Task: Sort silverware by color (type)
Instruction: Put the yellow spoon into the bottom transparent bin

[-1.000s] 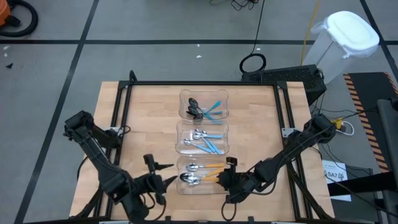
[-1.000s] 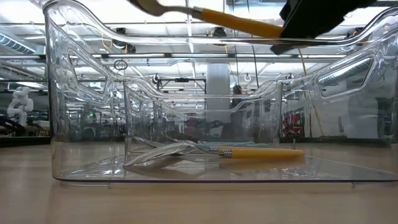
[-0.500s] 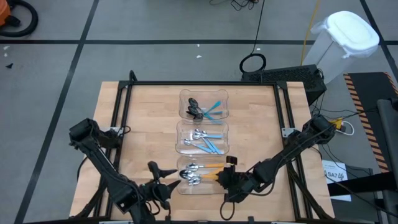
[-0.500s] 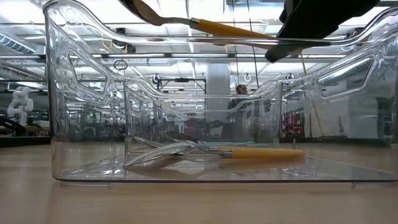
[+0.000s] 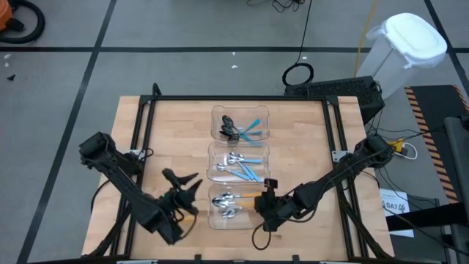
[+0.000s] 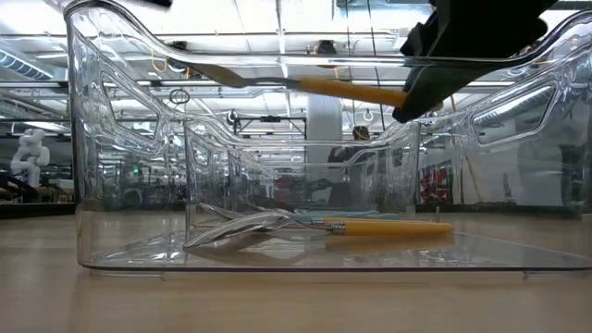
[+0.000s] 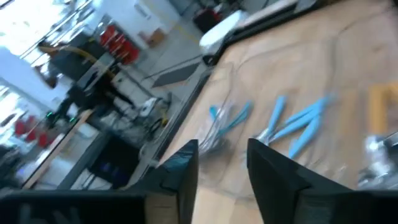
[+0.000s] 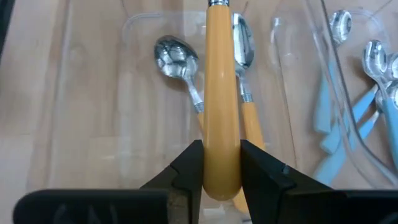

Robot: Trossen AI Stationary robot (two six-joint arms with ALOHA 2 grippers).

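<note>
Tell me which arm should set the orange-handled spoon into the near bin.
Right. The right gripper is shut on the orange-handled spoon, held above the near bin. The left gripper hangs empty beside that bin.

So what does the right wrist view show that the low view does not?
Only the right wrist view: blue spoons in the next bin. Only the low view: the orange spoon held in the air, above the one lying in the near bin. Both: orange spoons inside this bin.
</note>
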